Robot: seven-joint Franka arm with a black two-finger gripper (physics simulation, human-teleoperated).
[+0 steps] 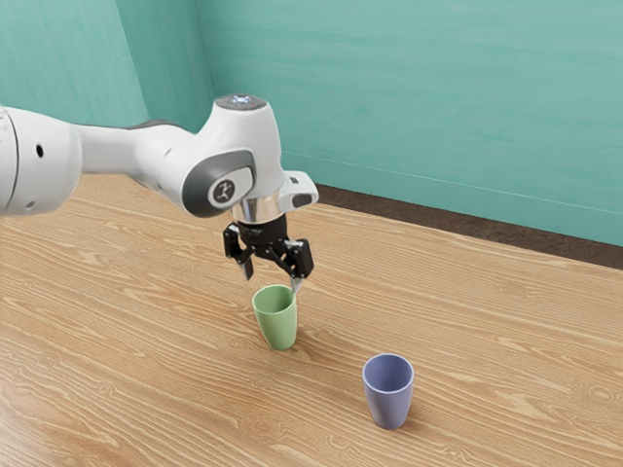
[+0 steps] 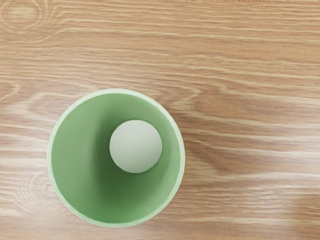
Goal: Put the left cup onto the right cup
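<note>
Evidently the grasp is the step in hand: the gripper (image 1: 271, 280) hangs just above the green cup (image 1: 276, 316), its two fingers spread apart and closed on nothing, their tips about level with the cup's rim. The cup stands upright on the wooden table (image 1: 117, 379), toward the exterior view's left, and the wrist view looks straight down into its mouth (image 2: 116, 157), so the hand seems fairly well centred over it. The lavender cup (image 1: 388, 389) stands upright too, well apart toward the exterior view's right (and nearer the camera). Nothing has been lifted or stacked yet. The next move, as I judge it, calls for a short descent so that the fingers take the cup's wall or body between them, then a firm close before any lift toward the lavender cup.
</note>
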